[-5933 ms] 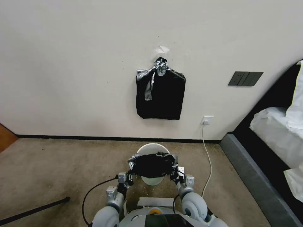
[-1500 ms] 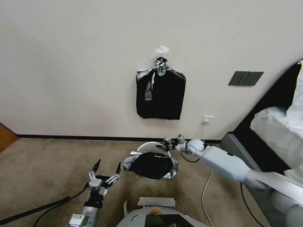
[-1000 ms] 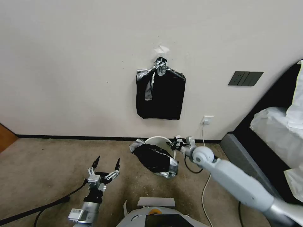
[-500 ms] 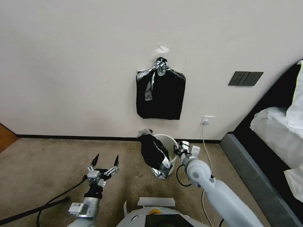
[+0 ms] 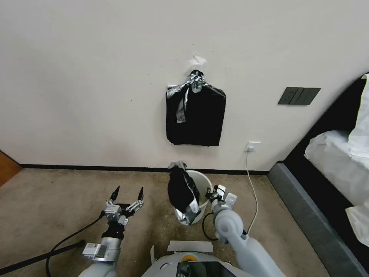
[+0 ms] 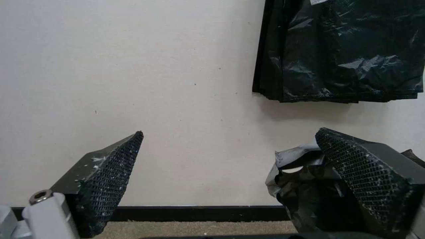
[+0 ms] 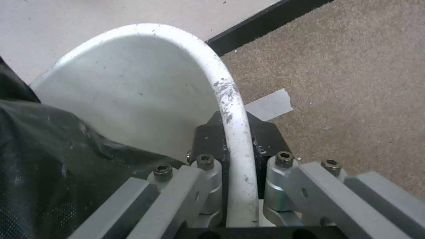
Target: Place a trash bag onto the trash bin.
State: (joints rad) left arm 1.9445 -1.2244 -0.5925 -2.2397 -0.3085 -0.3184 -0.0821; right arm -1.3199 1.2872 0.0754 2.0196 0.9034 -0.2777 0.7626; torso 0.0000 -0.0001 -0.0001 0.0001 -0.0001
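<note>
The trash bin (image 5: 201,184) stands on the carpet (image 5: 57,200) near the wall (image 5: 96,77), its mouth facing up in the head view so that part of its pale inside shows. The trash bag (image 5: 180,192) hangs crumpled over the bin's left side, covering that part of the rim and most of the outer wall; its lower end bunches in a silvery fold below the bin, and whether any of it lies inside the bin cannot be made out.

The right pincer (image 5: 212,193) sits at the bin's right side. In the right wrist view the right pincer (image 7: 237,156) is pressed together on the rolled rim of the trash bin (image 7: 132,83), one black pad inside and one outside, though the pads are largely hidden behind the rim and the metal linkages. The trash bag (image 7: 40,159) fills the near corner there, blurred and cut off by the frame.

The left pincer (image 5: 126,193) hovers above the carpet, well apart from the bin, spread wide and holding nothing. In its wrist view one finger (image 6: 367,169) partly hides the trash bag (image 6: 305,186).

A stack of black bags (image 5: 196,115) hangs on the wall above. A bed (image 5: 338,154) is cut off at the right edge.
</note>
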